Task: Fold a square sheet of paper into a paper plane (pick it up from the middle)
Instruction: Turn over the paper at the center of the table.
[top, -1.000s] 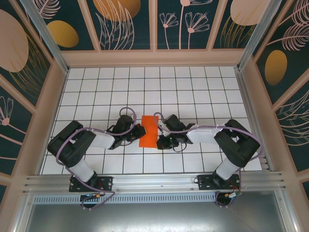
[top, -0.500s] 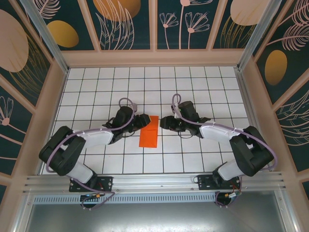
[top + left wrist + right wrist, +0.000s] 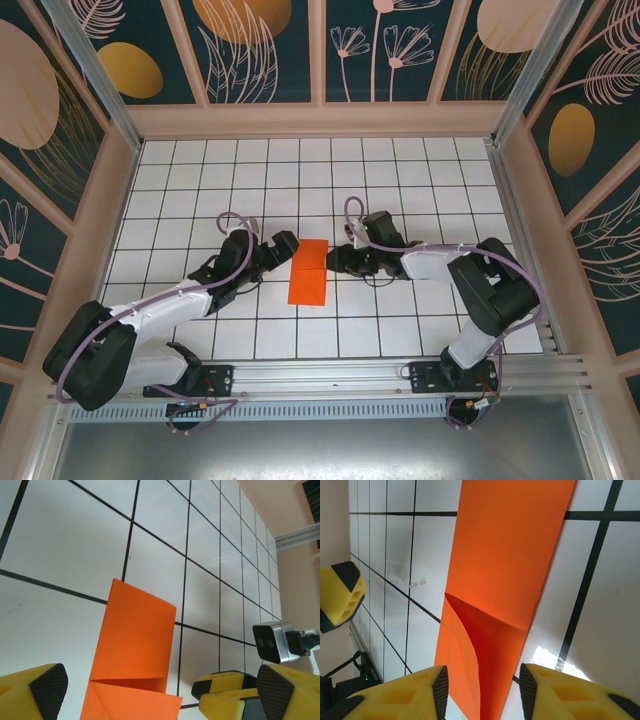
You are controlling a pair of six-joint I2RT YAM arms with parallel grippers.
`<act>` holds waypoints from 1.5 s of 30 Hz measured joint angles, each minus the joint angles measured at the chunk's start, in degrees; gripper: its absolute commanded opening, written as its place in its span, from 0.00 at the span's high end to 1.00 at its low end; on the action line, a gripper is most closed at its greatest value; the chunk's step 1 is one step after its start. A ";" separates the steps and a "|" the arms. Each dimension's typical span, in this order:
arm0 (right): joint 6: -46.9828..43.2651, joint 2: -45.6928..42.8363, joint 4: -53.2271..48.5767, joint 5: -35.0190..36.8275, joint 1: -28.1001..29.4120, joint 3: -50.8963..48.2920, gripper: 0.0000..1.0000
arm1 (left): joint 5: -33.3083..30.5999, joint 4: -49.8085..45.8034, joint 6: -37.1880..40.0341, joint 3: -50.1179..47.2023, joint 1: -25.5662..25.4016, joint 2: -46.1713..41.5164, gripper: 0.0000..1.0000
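White tiles with black grout lines cover the table (image 3: pixel 200 180), and you have dark panels painted with pale leaves and flowers (image 3: pixel 260 50) closing it in on three sides. Your sheet of paper (image 3: pixel 309 275) lies near the middle of the table, folded into a narrow orange strip that runs from near to far with a crease across it. It sits between the two grippers. Your left gripper (image 3: pixel 283 247) is just beside the strip's far left edge, and your right gripper (image 3: pixel 336 260) is at its right edge, about level with the crease. From the left wrist you see the sheet (image 3: pixel 135 640) flat on the tiles, a diagonal flap folded over at the end closest to the camera. The left gripper (image 3: pixel 160 692) has its jaws spread wide, its black pads (image 3: pixel 49 685) out on either side of the strip and holding nothing. The yellow fingers (image 3: pixel 220 685) of the right arm show just past the sheet's edge. From the right wrist the sheet (image 3: pixel 510 565) runs away from the camera, with one folded layer lifted slightly off the layer beneath. The right gripper (image 3: pixel 482 692) has its jaws partly apart, one finger on each side of the strip's near end. You cannot tell from here whether they touch the paper.
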 measured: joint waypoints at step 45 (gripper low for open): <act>6.69 3.76 14.82 -2.05 0.57 -6.29 0.94 | 14.78 14.67 -5.73 -6.08 -1.36 11.13 0.39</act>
